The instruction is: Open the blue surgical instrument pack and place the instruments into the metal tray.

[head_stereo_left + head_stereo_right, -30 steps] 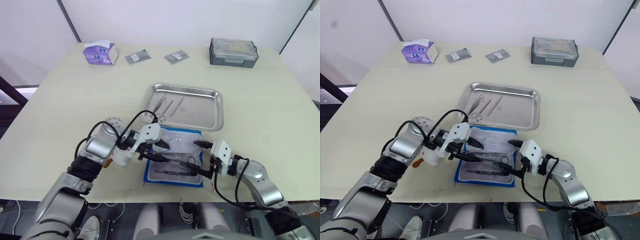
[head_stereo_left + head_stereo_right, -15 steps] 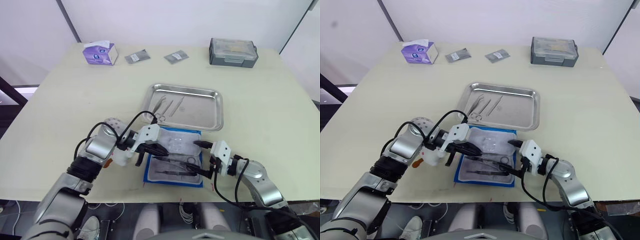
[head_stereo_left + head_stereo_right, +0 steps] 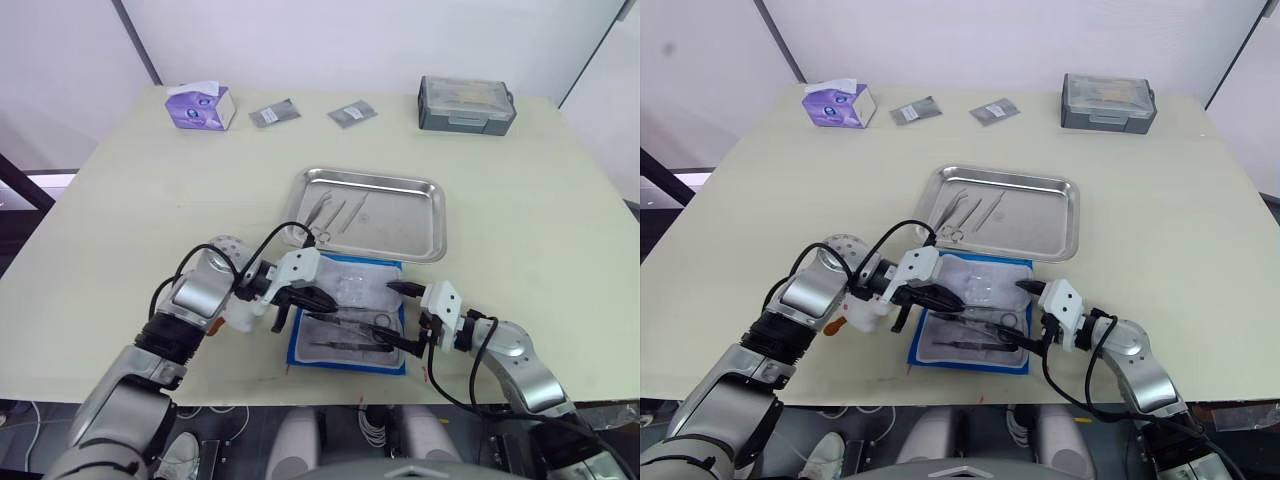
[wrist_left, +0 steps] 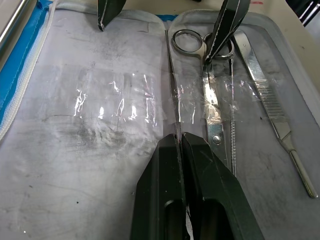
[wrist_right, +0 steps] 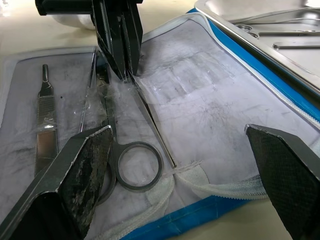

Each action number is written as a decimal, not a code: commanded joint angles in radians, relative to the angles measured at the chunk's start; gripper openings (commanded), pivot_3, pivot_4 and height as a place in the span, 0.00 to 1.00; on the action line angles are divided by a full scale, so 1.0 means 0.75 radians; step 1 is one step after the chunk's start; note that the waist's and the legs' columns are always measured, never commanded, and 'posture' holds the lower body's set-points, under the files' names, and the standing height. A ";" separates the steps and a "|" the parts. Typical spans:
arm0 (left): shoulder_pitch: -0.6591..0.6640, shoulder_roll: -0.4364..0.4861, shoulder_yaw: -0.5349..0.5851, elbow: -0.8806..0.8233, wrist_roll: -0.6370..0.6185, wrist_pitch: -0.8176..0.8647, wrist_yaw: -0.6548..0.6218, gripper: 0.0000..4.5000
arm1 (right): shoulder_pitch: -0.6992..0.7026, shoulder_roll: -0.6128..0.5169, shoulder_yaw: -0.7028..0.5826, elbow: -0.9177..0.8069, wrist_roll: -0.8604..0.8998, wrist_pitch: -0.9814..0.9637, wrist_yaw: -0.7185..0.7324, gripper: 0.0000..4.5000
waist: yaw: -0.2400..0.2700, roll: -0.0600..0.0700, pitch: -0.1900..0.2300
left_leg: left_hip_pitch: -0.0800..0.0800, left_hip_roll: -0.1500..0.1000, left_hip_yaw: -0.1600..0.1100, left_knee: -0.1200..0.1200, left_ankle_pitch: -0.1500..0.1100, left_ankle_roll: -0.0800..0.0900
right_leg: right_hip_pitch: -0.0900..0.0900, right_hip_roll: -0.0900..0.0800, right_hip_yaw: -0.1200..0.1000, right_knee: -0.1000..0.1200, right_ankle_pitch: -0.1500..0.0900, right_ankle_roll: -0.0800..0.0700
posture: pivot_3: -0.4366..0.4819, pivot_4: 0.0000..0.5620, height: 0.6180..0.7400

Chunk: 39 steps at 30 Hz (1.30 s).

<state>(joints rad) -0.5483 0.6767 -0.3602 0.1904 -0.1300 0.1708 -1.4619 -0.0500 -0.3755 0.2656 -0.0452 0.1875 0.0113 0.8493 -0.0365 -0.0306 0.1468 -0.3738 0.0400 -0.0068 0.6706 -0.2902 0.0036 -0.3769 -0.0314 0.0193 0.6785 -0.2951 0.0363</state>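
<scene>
The blue surgical instrument pack (image 3: 352,286) lies unfolded near the table's front edge, pale lining up. Still in its pockets are ring-handled scissors (image 4: 189,41), a flat silver handle (image 4: 270,106) and a thin straight tool (image 4: 170,80). My left gripper (image 3: 312,299) comes in from the pack's left side and is shut on that thin tool (image 5: 150,120) at the pack's middle. At the pack's right edge my right gripper (image 3: 396,314) is open, its fingers (image 5: 80,175) straddling the scissor rings. The metal tray (image 3: 420,228) sits just beyond the pack, with several instruments (image 3: 330,212) in its left part.
Along the far edge stand a purple tissue box (image 3: 200,105), two grey foil packets (image 3: 274,113) (image 3: 352,113) and a grey lidded box (image 3: 466,104). The tray's near rim almost touches the pack.
One second ago my left gripper's fingers stood apart over the pack; they have since closed on the thin tool. The right arm has stayed where it was.
</scene>
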 commanded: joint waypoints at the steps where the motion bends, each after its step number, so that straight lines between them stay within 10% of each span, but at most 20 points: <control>1: -0.016 0.050 0.028 0.023 0.010 -0.015 -0.031 0.01 | 0.046 -0.002 0.051 0.106 -0.049 0.066 -0.009 1.00 | -0.001 0.000 0.000 | 0.000 0.000 0.000 0.000 0.000 0.000 | 0.000 0.000 0.000 0.000 0.000 0.000 | 0.48 0.27 1.00; 11: -0.018 0.053 0.022 0.016 -0.008 0.025 -0.041 0.01 | 0.042 -0.002 0.052 0.107 -0.048 0.067 -0.008 1.00 | -0.001 0.000 0.000 | 0.000 0.000 0.000 0.000 0.000 0.000 | 0.000 0.000 0.000 0.000 0.000 0.000 | 0.48 0.27 1.00; 17: -0.022 0.055 0.020 0.023 0.016 -0.001 -0.024 0.51 | 0.044 -0.002 0.050 0.106 -0.046 0.069 -0.009 1.00 | -0.001 0.000 0.000 | 0.000 0.000 0.000 0.000 0.000 0.000 | 0.000 0.000 0.000 0.000 0.000 0.000 | 0.48 0.27 1.00; 38: -0.013 -0.039 -0.011 -0.013 0.005 0.018 -0.012 0.51 | 0.051 0.005 0.054 0.102 -0.049 0.068 -0.019 1.00 | 0.000 0.000 0.000 | 0.000 0.000 0.000 0.000 0.000 0.000 | 0.000 0.000 0.000 0.000 0.000 0.000 | 0.48 0.27 1.00; 39: -0.011 -0.040 -0.015 -0.014 0.007 0.016 -0.014 0.39 | 0.051 0.005 0.055 0.102 -0.049 0.067 -0.019 1.00 | 0.001 0.000 0.000 | 0.000 0.000 0.000 0.000 0.000 0.000 | 0.000 0.000 0.000 0.000 0.000 0.000 | 0.48 0.27 1.00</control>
<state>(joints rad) -0.5645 0.6541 -0.3544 0.2055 -0.1302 0.1823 -1.4635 -0.0479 -0.3743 0.2656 -0.0454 0.1875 0.0116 0.8432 -0.0362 -0.0308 0.1466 -0.3735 0.0401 -0.0065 0.6707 -0.2901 0.0036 -0.3767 -0.0314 0.0194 0.6787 -0.2951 0.0362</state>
